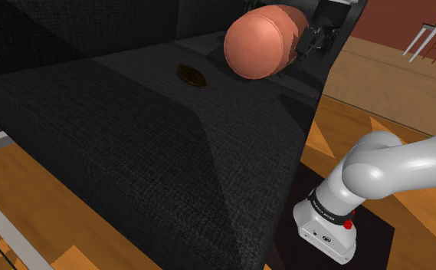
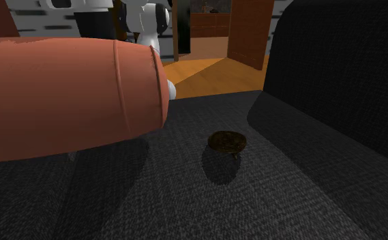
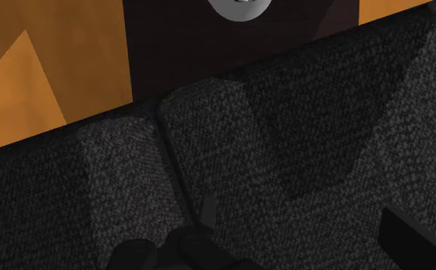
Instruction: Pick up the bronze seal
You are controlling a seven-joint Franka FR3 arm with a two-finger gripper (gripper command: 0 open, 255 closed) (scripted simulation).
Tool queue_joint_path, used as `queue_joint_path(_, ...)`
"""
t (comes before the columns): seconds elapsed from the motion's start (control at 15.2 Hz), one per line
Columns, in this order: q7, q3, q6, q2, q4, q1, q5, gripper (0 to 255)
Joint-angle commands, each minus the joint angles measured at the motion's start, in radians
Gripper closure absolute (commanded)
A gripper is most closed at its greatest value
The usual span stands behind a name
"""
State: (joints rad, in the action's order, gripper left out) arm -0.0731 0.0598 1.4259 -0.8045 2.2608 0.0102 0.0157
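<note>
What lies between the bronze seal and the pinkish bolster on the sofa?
Only bare dark fabric of the sofa: the second exterior view shows nothing else between the bronze seal and the bolster.

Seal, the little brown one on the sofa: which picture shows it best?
The second exterior view: the seal sits close, near the middle, on the dark sofa, with its shadow beside it. The shoulder view shows the seal as a small dark oval far off. The wrist view looks at sofa fabric and floor.
</note>
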Motion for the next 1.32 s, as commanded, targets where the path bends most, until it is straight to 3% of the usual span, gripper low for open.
queue_joint_path(0.0,0.0,0.0,0.0,0.0,0.0,0.0,0.0,0)
queue_joint_path(0.66,-0.164,-0.147,0.101,0.267,-0.159,0.056,-0.117,0)
queue_joint_path(1.25,-0.309,-0.261,0.149,0.554,-0.402,0.096,-0.151,0)
